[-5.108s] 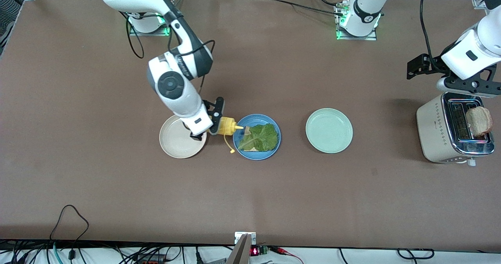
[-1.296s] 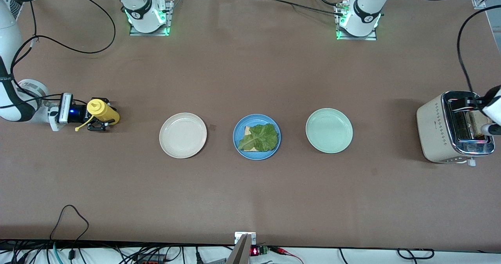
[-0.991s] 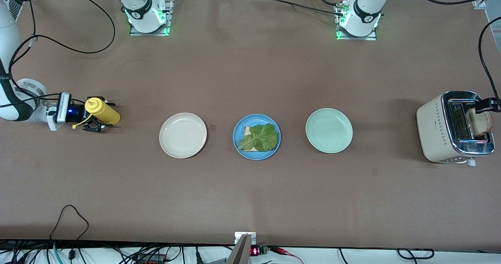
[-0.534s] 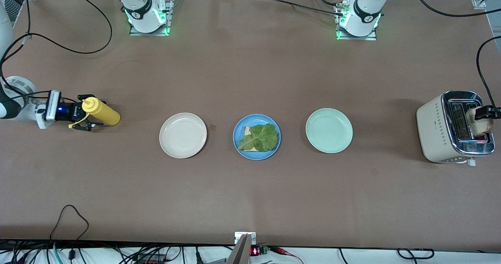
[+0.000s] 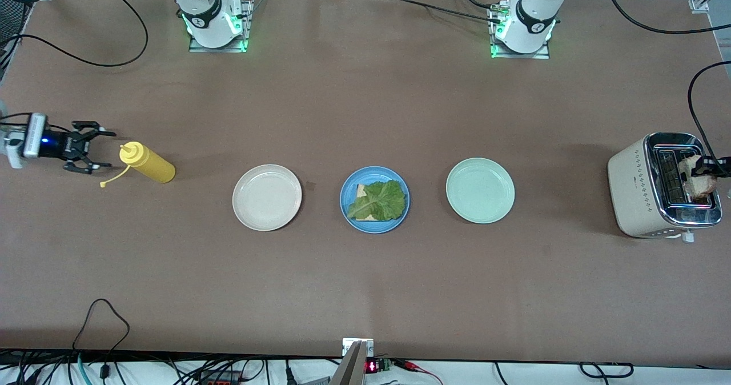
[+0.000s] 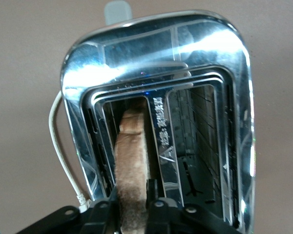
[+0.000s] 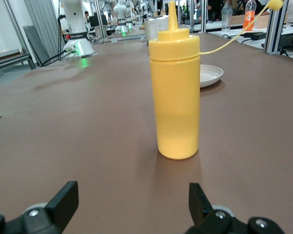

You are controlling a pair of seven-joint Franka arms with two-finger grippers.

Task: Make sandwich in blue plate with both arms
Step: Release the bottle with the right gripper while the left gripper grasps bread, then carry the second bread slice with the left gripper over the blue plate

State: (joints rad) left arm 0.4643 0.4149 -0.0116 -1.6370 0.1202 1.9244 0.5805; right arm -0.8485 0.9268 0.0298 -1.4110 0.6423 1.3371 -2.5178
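The toast slice [image 6: 132, 165] stands on edge in the toaster [image 5: 657, 188] at the frame's right edge, its flat faces between the left gripper [image 6: 133, 207] jaws, apparently clenched on it. The blue plate [image 5: 346, 193] sits mid-frame. The right gripper [image 5: 94, 147] hangs released at far left.
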